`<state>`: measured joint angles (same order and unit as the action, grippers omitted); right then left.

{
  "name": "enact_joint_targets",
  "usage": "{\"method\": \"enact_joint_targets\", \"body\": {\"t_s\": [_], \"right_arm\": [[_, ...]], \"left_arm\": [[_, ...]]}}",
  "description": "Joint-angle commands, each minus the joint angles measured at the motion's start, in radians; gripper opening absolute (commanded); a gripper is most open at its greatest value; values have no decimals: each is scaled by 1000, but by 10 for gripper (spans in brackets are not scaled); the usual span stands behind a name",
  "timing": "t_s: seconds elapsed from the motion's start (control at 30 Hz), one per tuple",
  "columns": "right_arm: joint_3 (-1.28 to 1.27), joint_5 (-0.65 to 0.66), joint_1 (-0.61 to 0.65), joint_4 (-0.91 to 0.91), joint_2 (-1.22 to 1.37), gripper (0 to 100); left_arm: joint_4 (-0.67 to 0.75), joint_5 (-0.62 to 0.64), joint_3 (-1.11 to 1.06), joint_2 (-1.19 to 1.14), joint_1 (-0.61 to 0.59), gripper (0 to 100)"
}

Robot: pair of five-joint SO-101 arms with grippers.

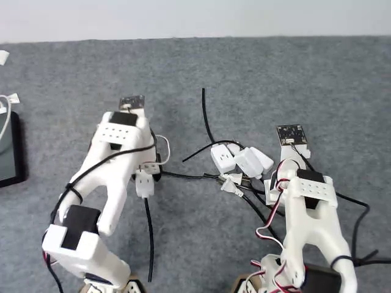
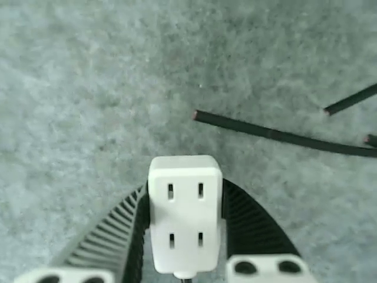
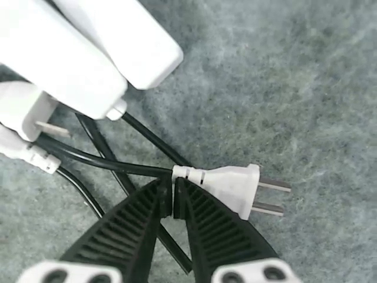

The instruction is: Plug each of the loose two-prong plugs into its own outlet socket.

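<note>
White two-prong plug [image 3: 230,184], gripped by right pincer [image 3: 175,193], points prongs outward; left pincer [image 2: 184,194] clamps white plastic socket block [image 2: 185,218], well apart.

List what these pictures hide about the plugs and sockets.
- High view: an arm covers part of the outlet block; slots unreadable.
- Left wrist view: its cord end is cut off by the edge.
- Right wrist view: white adapters run off the edge, socket faces unseen.
- Right wrist view: a loose plug sits partly under them; one prong shows.
</note>
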<state>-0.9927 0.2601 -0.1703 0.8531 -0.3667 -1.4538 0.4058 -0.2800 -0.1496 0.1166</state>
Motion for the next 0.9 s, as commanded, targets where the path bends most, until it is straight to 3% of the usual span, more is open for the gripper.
{"method": "enact_joint_targets", "body": {"t_s": [0.0, 0.3, 0.57, 0.87], "right_arm": [[2, 11, 7, -13, -35, 12], [2, 11, 8, -15, -35, 12], [0, 11, 10, -15, -35, 12], [-9, 11, 12, -15, -36, 12]], "left_arm": [[130, 8, -64, 5, 17, 13], [288, 15, -202, 12, 15, 53], [218, 71, -176, 41, -26, 201], [164, -48, -252, 364, -3, 214]]}}
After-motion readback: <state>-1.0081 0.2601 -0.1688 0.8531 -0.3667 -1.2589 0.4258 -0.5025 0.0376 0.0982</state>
